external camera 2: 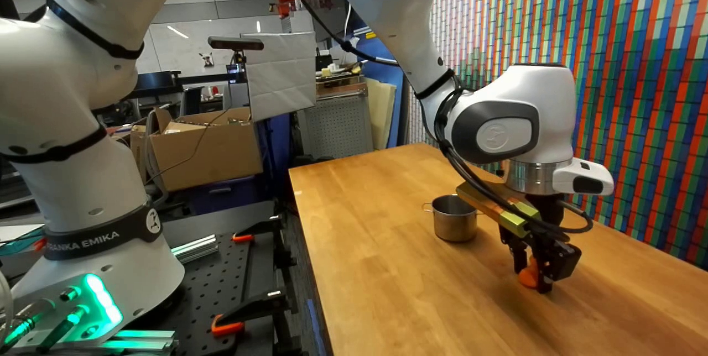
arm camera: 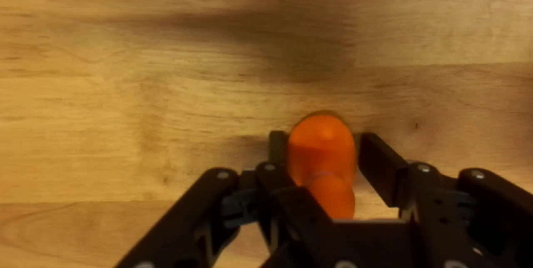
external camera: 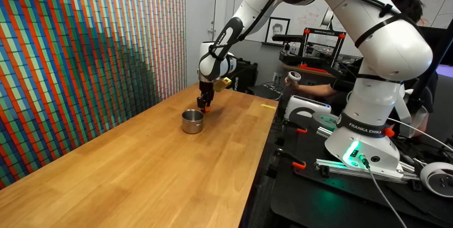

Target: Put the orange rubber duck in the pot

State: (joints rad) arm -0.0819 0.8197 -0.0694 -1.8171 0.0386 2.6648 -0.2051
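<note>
The orange rubber duck (arm camera: 320, 147) sits on the wooden table between the fingers of my gripper (arm camera: 320, 151) in the wrist view. The left finger lies right beside the duck. The right finger is very close to it, with a thin dark strip between. The blur hides whether both fingers press on it. In both exterior views the duck (external camera: 207, 108) (external camera 2: 528, 276) shows partly behind the black fingers, and my gripper (external camera: 203, 107) (external camera 2: 532, 278) points down at table height. The metal pot (external camera: 193, 125) (external camera 2: 454, 229) stands upright close by, apart from the gripper. The pot is out of the wrist view.
The wooden table (external camera: 170, 157) runs along a colourful tiled wall (external camera: 88, 44). A strip of yellow tape (external camera: 268, 106) lies near one table edge. Black clamps with orange tips (external camera 2: 228, 326) are on the robot's stand. A person (external camera: 318, 93) holds a controller behind the arm.
</note>
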